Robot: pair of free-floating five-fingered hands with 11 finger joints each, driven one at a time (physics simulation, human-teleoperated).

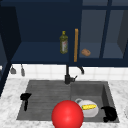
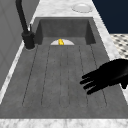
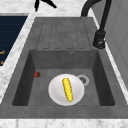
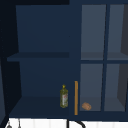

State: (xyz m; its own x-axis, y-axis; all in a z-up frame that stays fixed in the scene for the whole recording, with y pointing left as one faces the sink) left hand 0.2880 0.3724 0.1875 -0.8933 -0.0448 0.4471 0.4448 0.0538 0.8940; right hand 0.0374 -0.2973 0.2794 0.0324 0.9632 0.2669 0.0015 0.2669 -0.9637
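Observation:
My left hand [image 1: 25, 98] hovers over the left edge of the grey draining board [image 1: 47, 95]. In the left side view the left hand [image 2: 110, 75] is open, its straight fingers [image 2: 87, 80] pointing across the board and holding nothing. My right hand [image 1: 109, 113] sits at the front right corner of the sink basin [image 1: 105, 92], next to a white plate [image 1: 92, 112] that carries a yellow corn cob [image 1: 89, 107]. A large red ball [image 1: 67, 115] shows at the sink's front edge, left of the plate. The plate [image 3: 55, 91] and corn cob [image 3: 67, 89] lie on the basin floor.
A black faucet [image 1: 67, 75] stands behind the sink. A small red spot [image 3: 37, 74] shows low on the basin's front wall, and a drain [image 3: 83, 80] lies by the plate. In the open part of the cabinet stands an oil bottle [image 4: 64, 96]; a brown bun [image 4: 86, 106] is behind the glass door, which has an orange handle [image 4: 76, 97].

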